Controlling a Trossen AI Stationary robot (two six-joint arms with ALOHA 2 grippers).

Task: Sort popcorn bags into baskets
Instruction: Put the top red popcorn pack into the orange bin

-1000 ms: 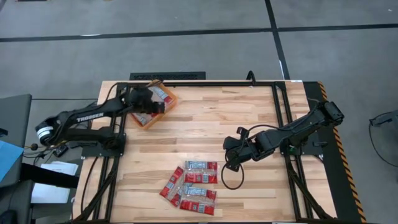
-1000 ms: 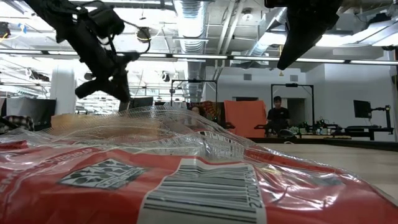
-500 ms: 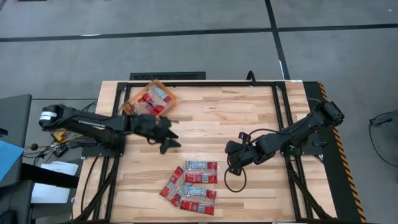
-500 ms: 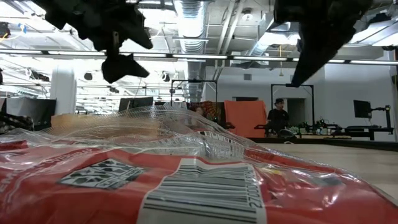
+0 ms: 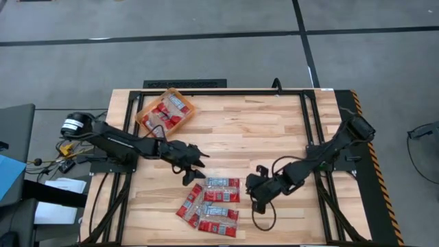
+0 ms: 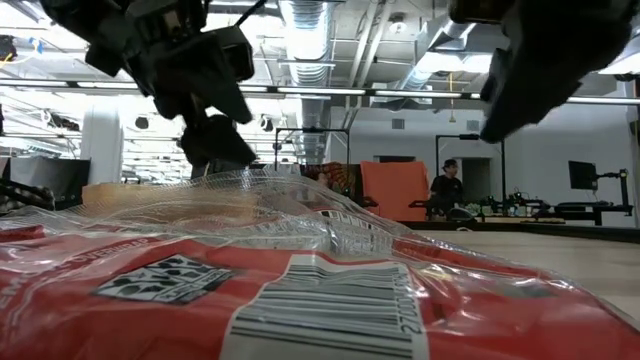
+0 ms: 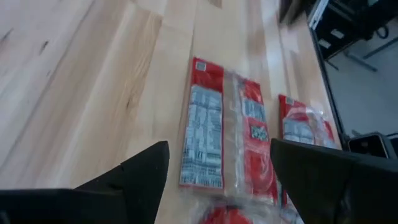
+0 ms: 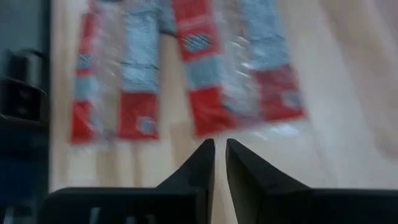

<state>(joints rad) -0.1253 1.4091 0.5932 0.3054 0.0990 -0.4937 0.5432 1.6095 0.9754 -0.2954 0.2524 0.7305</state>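
Sorting job partly done. Some popcorn bags (image 5: 169, 110) already in the orange basket (image 5: 141, 118) at the far left corner of the table (image 5: 260, 123). More to go: a flat pile of bags (image 5: 212, 202) near the front edge, side by side and partly overlapping.

On the left pincer (image 5: 194, 167), fingers spread wide, nothing between them. Hovering just beside the pile's far left corner. Probably open like that to fit over a bag's edge and pinch it.

On the right pincer (image 5: 255, 192), fingers almost closed, only a thin gap, nothing held. Just beside the pile's right edge, low over the wood. Maybe waiting, maybe ready to slip under a bag — hard to say.

From above: both arms, basket and pile all at once, and how far apart basket and pile are. No clear look at the fingers there, though.

From the left wrist: two dark fingers far apart, with one bag (image 7: 202, 134) straight ahead between them, label side up.

From the right wrist: the narrow slit between the fingers, and blurry bags (image 8: 205, 93) just past the tips.

From table height: one bag (image 6: 300, 300) pressed close to the lens, shiny wrap crinkled — plus a person (image 6: 447, 180) far back in the room, seen nowhere else.
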